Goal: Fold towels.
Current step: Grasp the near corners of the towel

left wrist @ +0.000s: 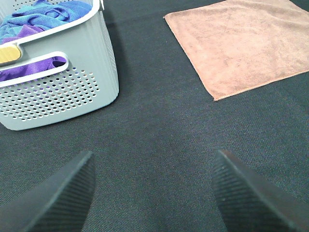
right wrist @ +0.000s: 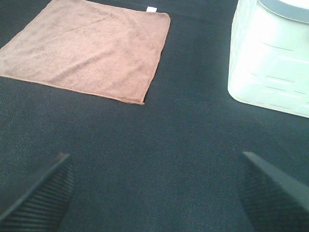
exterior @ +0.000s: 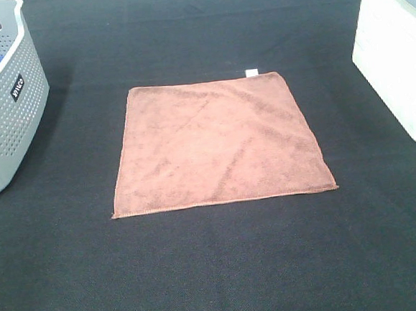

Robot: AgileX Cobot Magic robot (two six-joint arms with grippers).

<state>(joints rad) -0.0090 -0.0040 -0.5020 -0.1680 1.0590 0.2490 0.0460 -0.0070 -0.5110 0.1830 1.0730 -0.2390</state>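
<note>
Angled down over black counter (exterior: 217, 270), clear of flat reddish-brown towel (exterior: 218, 144): left pincer (left wrist: 153, 159), right pincer (right wrist: 155, 157), both spread wide, gripping nothing.

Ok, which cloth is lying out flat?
The reddish-brown towel, spread flat on the black table. The blue cloth and purple cloth are bunched up inside the grey basket.
</note>
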